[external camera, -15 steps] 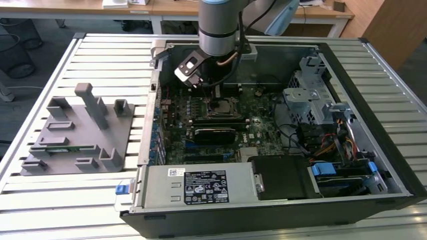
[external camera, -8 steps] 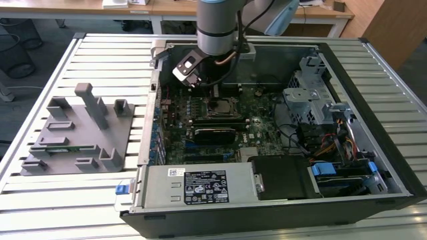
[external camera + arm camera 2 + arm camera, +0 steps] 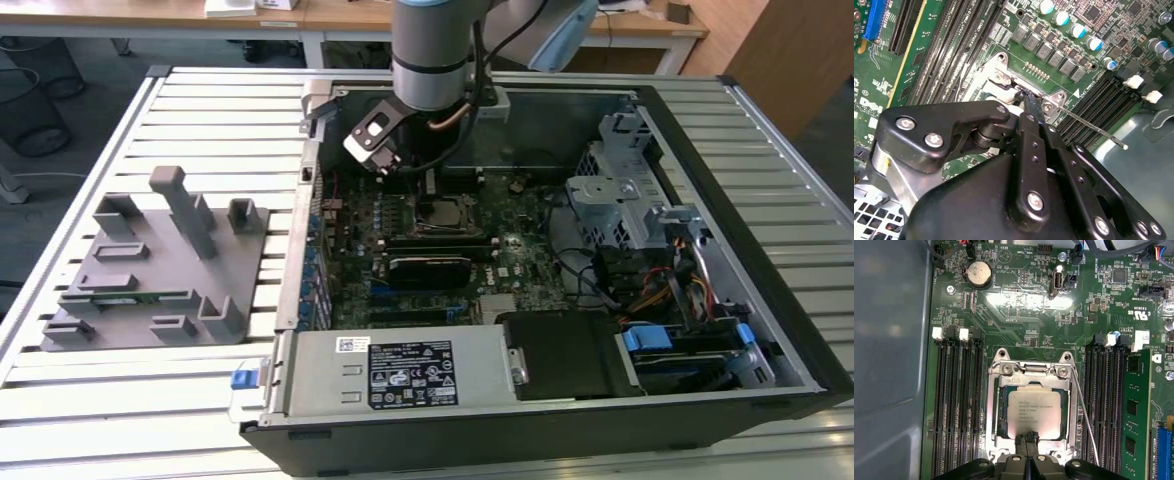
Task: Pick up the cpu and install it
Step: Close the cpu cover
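The cpu (image 3: 1034,412), a flat square chip with a shiny silver top, lies flat in the motherboard socket, ringed by the socket's metal frame (image 3: 993,410). My gripper (image 3: 1029,438) is shut, its two black fingertips pressed together at the chip's near edge, just above the frame, with nothing visibly between them. In the second wrist view the gripper (image 3: 1026,100) points down at the socket, and its body hides most of the chip. In the exterior view the gripper (image 3: 430,186) hangs inside the open computer case at the cpu's left edge.
A thin metal socket lever (image 3: 1085,412) slants along one side of the frame. Black memory slots (image 3: 956,410) flank the socket on both sides. Case walls, a drive cage (image 3: 621,190) and a power supply (image 3: 400,370) hem in the board. A grey fixture (image 3: 154,265) sits at the exterior view's left.
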Controlling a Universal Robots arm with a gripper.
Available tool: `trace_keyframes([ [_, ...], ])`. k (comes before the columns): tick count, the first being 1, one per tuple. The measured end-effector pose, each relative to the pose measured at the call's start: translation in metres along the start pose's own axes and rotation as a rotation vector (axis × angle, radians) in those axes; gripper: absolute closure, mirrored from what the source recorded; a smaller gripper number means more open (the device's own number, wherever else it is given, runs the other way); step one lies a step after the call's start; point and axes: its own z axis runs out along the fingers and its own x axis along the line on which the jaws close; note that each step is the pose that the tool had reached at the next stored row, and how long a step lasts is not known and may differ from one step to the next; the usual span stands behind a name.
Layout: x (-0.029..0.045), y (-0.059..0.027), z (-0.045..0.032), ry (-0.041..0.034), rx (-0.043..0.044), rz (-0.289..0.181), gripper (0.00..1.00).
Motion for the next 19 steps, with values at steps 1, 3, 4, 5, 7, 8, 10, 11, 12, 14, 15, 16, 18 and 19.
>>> trace_keyframes([
  [1, 0.0000, 0.0000, 0.0003, 0.0002, 0.0003, 0.000, 0.89],
  [3, 0.0001, -0.0001, 0.0008, 0.0002, 0.0013, 0.000, 0.89],
  [4, 0.0001, -0.0001, 0.0012, 0.0002, 0.0018, 0.000, 0.89],
  [5, 0.0001, -0.0001, 0.0014, 0.0000, 0.0025, 0.000, 0.89],
  [7, 0.0001, -0.0001, 0.0020, 0.0001, 0.0035, 0.000, 0.89],
  [8, 0.0001, -0.0001, 0.0021, -0.0001, 0.0040, 0.000, 0.89],
  [10, 0.0001, -0.0001, 0.0021, 0.0000, 0.0041, 0.000, 0.89],
  [11, 0.0001, -0.0001, 0.0022, 0.0001, 0.0042, 0.000, 0.89],
  [12, 0.0001, -0.0001, 0.0022, 0.0002, 0.0040, 0.000, 0.89],
  [14, 0.0001, 0.0000, 0.0021, 0.0003, 0.0039, 0.000, 0.89],
  [15, 0.0001, 0.0000, 0.0019, 0.0004, 0.0038, 0.000, 0.89],
  [16, 0.0002, 0.0000, 0.0017, 0.0005, 0.0038, 0.000, 0.89],
  [18, 0.0001, 0.0000, 0.0007, 0.0002, 0.0041, 0.000, 0.89],
  [19, 0.0001, 0.0000, 0.0002, 0.0003, 0.0040, 0.000, 0.89],
])
